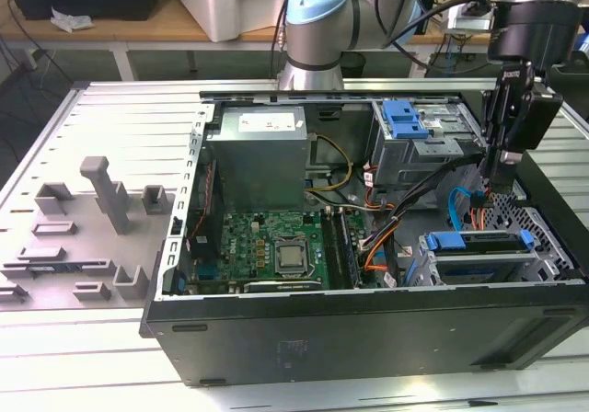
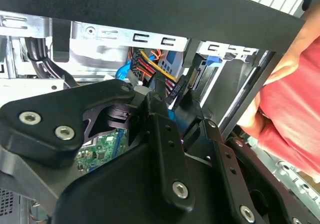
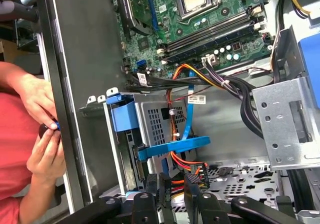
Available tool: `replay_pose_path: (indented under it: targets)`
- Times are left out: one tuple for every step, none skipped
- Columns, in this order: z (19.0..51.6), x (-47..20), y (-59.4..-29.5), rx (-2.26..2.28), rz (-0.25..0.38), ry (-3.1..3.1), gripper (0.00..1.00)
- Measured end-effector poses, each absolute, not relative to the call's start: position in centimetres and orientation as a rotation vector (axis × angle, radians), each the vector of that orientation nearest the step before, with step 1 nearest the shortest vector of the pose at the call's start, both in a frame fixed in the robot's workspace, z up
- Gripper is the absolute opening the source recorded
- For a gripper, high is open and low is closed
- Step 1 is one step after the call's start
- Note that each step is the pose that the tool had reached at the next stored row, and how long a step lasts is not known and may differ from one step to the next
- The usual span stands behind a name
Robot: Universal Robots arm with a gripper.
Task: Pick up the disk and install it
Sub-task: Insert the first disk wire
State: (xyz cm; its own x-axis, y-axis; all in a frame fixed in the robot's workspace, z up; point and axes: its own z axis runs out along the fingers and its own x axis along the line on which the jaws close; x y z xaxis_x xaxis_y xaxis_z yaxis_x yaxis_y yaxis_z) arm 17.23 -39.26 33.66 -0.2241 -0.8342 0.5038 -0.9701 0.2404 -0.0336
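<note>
Slotted metal table [image 1: 120, 108] carried an open computer case [image 1: 368, 338], laid on its side with the motherboard [image 1: 267, 242] exposed. I observed the arm reaching into the case at the end away from the power supply [image 1: 258, 159]. The gripper [image 1: 502, 177] hung just above the drive cage [image 1: 419, 267] in that corner of the case. The gripper stood slightly open, but I could not tell whether it had hold of anything. In the first wrist view it sat among the orange and yellow cables [image 3: 180, 164] just beside the cage.

The disk [image 1: 479, 241] sat inside the cage, with its blue frame edge turned toward the case opening. I judged its long axis to run along the case's long wall, the one nearest the camera in the exterior view. I could not settle whether it lay flat or stood on edge. Its label was hidden, and I could not make out the connector end.

Assessment: the pick-up looked done and the work stood late in the install step. I could not confirm the disk fully seated. Any next move would call for a slow, straight motion kept clear of the cables crowding the cage. A person's hands [image 3: 42, 134] rested at the case's outer wall near that corner, which I noted as a hazard.
</note>
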Motion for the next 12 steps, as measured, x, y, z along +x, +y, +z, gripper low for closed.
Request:
replay_pose_path:
  targets:
    - [33.62,17.23,-39.26,1.656,0.487,-2.137,0.35]
    - [33.57,17.23,-39.26,1.655,0.488,-2.134,0.35]
    - [33.53,17.23,-39.26,1.652,0.491,-2.131,0.35]
    - [33.5,17.23,-39.26,1.652,0.492,-2.13,0.35]
    - [33.47,17.23,-39.26,1.651,0.492,-2.129,0.35]
    - [33.41,17.23,-39.26,1.651,0.494,-2.128,0.35]
    - [33.4,17.23,-39.26,1.65,0.495,-2.127,0.35]
    - [33.4,17.23,-39.26,1.65,0.495,-2.127,0.35]
    - [33.39,17.23,-39.26,1.65,0.495,-2.127,0.35]
    - [33.39,17.23,-39.26,1.65,0.495,-2.127,0.35]
    - [33.39,17.23,-39.26,1.65,0.495,-2.127,0.35]
    - [33.39,17.23,-39.26,1.65,0.495,-2.127,0.35]
